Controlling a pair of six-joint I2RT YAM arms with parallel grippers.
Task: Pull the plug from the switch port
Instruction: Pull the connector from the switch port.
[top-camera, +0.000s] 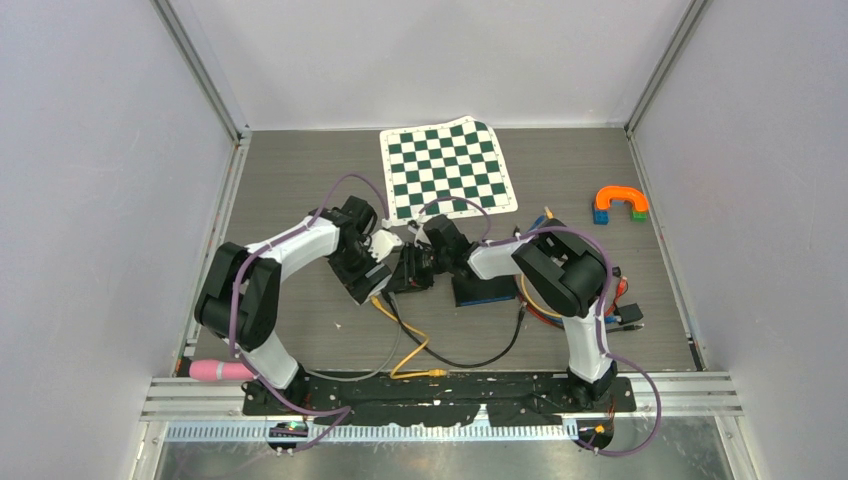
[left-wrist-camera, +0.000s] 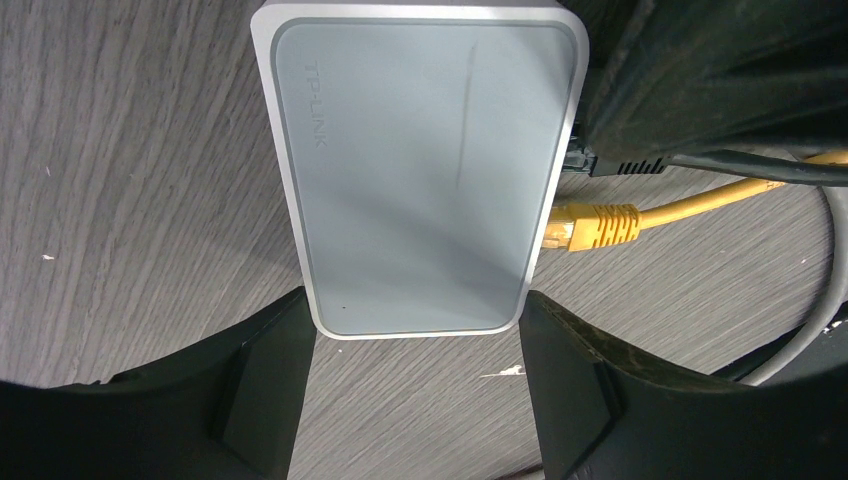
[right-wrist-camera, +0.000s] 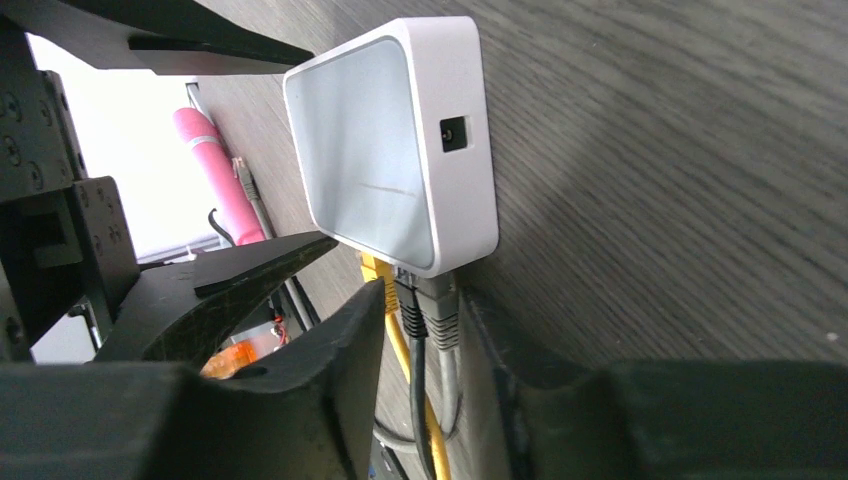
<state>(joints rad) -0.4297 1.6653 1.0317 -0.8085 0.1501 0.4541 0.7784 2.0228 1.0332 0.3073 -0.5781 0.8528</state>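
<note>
The white TP-Link switch (top-camera: 388, 243) lies flat on the table between the two grippers. My left gripper (left-wrist-camera: 412, 330) is shut on its near end, one finger against each corner of the switch (left-wrist-camera: 420, 170). A yellow plug (left-wrist-camera: 592, 224) sits in a port on its right side. In the right wrist view the switch (right-wrist-camera: 380, 150) has a yellow plug, a black plug (right-wrist-camera: 410, 298) and a grey plug (right-wrist-camera: 440, 310) side by side in its ports. My right gripper (right-wrist-camera: 428, 320) is shut around the black and grey plugs just below the switch; in the top view it (top-camera: 410, 268) touches the switch.
A green chessboard mat (top-camera: 447, 170) lies behind the switch. An orange arch on coloured blocks (top-camera: 620, 202) sits far right. A black and blue box (top-camera: 485, 290) and loose cables (top-camera: 545, 312) lie under the right arm. A pink tool (top-camera: 220, 370) lies front left.
</note>
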